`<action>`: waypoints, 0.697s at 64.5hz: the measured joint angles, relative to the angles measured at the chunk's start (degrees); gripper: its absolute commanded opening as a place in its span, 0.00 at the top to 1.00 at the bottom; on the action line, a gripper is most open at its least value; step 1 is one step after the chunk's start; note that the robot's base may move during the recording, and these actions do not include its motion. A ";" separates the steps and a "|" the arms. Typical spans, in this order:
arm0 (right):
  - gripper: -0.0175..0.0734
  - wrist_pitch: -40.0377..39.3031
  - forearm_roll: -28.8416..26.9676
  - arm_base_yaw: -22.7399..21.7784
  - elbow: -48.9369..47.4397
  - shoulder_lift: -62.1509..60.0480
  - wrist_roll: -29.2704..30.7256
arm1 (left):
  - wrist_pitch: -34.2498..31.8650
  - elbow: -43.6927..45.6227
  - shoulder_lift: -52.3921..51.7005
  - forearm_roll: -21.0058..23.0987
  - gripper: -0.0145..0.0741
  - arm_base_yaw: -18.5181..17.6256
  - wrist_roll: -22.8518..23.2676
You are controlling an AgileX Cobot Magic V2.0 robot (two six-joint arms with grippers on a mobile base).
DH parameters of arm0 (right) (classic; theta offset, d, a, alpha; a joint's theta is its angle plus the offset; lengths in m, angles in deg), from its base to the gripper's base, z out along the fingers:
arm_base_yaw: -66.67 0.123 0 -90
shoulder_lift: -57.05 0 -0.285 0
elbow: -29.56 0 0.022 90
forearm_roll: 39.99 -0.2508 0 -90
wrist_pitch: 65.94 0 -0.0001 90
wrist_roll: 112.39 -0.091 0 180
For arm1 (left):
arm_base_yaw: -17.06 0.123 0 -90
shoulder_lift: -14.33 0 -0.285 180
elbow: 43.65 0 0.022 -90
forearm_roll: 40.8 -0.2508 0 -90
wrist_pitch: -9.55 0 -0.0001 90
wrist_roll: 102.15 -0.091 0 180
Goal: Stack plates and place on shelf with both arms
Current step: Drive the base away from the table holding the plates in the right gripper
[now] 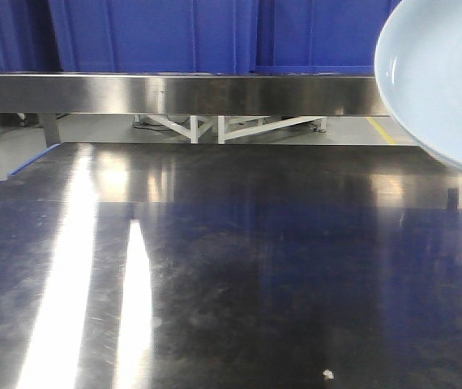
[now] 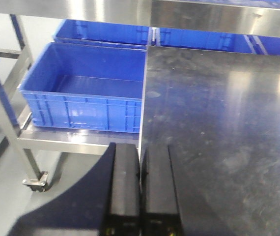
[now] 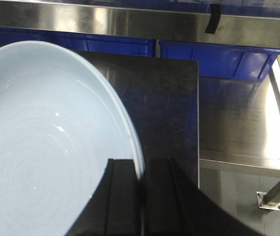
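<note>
The right gripper point(image 3: 141, 169) is pinching the rim of a pale blue-white plate point(image 3: 42, 147): in the right wrist view its two black fingers point(image 3: 123, 196) sit close on either side of the thin edge, and the plate's glossy bowl spreads away to the left, filling that side of the picture. In the front-facing view the same plate point(image 1: 446, 81) hangs tilted in the air at the upper right, its face turned towards the left and its lower edge clear of the tabletop point(image 1: 231, 267) (a dim reflection of it shows on the steel below). Part of it overlaps the right end of the shelf point(image 1: 174, 93), whose long brushed front rail runs across the scene above the table's far edge.

The left gripper point(image 2: 141, 150) has its fingers pressed nearly together with nothing between them. It hovers over the left edge of the tabletop point(image 2: 218, 137), the edge line showing through the thin slit between the fingers.

Beyond that edge, lower down, an open blue crate point(image 2: 81, 93) sits on a steel trolley point(image 2: 76, 137) with a caster point(image 2: 36, 181) on the grey floor. More blue crates point(image 3: 218, 59) stand behind and below the shelf rail point(image 3: 130, 22), which carries a short black strip point(image 3: 211, 20) on its face.
</note>
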 measured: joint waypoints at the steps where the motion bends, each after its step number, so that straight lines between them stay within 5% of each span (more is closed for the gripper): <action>1: 0.75 0.00 0.00 0.00 0.00 0.00 0.00 | 0.00 0.00 0.00 0.00 0.74 0.00 0.00; 45: 0.75 0.35 0.00 -0.02 0.00 -0.04 0.00 | 0.00 0.00 0.00 0.00 0.74 0.00 0.00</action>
